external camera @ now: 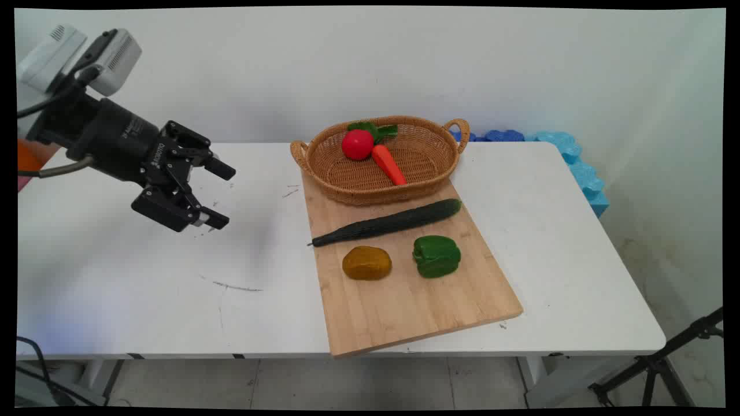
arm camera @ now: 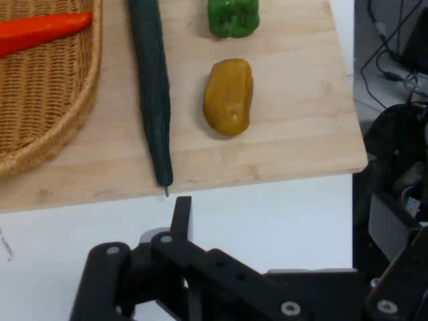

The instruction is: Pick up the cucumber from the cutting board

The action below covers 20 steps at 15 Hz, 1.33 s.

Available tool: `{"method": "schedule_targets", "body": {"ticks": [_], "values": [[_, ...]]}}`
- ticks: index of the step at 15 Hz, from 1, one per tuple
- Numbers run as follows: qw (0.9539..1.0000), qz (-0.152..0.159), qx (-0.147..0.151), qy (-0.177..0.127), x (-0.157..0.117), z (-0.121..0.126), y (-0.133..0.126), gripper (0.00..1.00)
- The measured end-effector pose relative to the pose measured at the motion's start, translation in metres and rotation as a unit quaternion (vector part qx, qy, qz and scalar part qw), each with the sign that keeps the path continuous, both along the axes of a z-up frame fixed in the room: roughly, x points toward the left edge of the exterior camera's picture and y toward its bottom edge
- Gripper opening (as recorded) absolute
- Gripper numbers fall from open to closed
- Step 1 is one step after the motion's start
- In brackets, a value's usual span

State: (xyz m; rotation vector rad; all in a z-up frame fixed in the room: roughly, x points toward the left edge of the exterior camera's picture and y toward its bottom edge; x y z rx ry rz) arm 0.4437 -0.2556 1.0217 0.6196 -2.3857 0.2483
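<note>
My gripper (external camera: 222, 195) hangs open above the left part of the white table (external camera: 115, 289), holding nothing, its fingers pointing right toward a wooden cutting board (external camera: 404, 306). On the board lie a long dark cucumber (external camera: 387, 222), a brown-yellow potato (external camera: 366, 263) and a green pepper (external camera: 436, 256). A wicker basket (external camera: 370, 185) at the board's far end holds a red tomato (external camera: 357, 144), an orange carrot (external camera: 388, 164) and green leaves (external camera: 373, 129). In the hand view, the cucumber (arm camera: 152, 87) tip is nearest the gripper (arm camera: 287, 200), with the potato (arm camera: 229, 95), pepper (arm camera: 233, 16), carrot (arm camera: 43, 31) and basket (arm camera: 47, 100) beyond.
Blue foam pieces (external camera: 572, 156) lie behind the table's far right corner. A black tripod leg (external camera: 665, 361) stands on the floor at the lower right. The board's near corner overhangs the table's front edge (external camera: 347, 353). Cables (arm camera: 394, 47) lie beyond the table in the hand view.
</note>
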Motion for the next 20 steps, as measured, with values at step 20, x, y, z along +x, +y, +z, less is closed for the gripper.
{"method": "schedule_targets", "body": {"ticks": [20], "values": [[0.9973, 0.068, 0.02, -0.02, -0.108, -0.04, -0.107, 1.0]]}}
